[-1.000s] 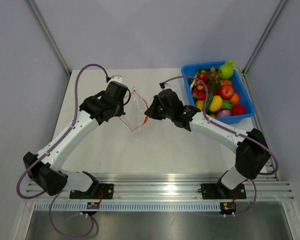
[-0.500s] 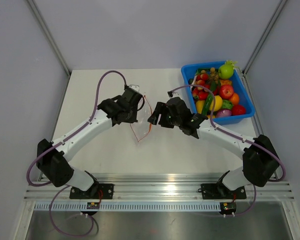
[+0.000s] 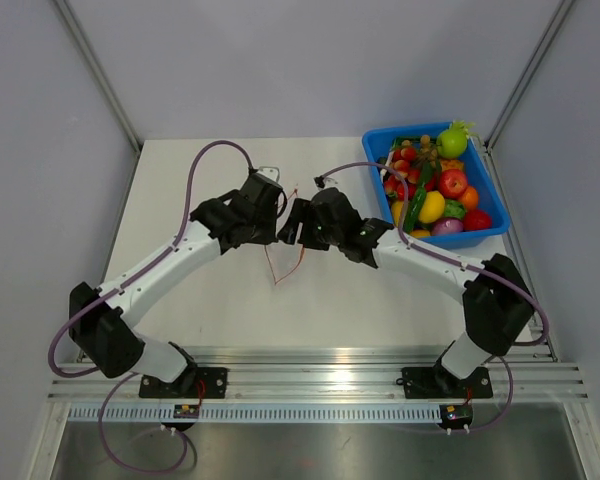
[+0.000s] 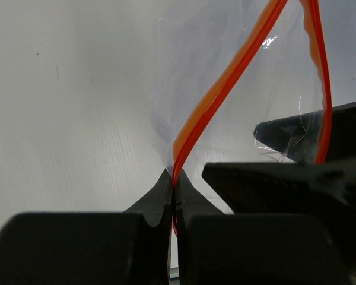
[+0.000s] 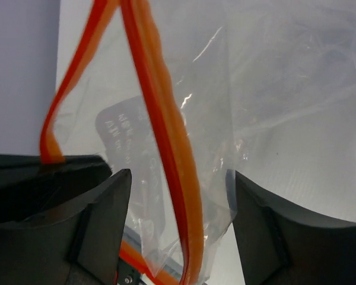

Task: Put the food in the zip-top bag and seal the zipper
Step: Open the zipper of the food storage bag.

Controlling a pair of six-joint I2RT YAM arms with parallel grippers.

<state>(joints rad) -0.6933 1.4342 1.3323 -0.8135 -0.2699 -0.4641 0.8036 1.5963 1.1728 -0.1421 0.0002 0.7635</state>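
Two arms (image 3: 170,262) inward at zip-top bag (image 3: 285,255)

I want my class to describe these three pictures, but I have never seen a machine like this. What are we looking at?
This is a robot: a left arm and a right arm, bolted to a white table. The wide picture looks down from above. The other two come from cameras on the wrists, so each shows its own hand close up. A blue bin holds toy fruit and vegetables. Between the arms is a clear zip-top bag. The left hand is pinched shut on its orange zipper. The right hand is open, with the strip between its fingers. No food shows inside the bag.
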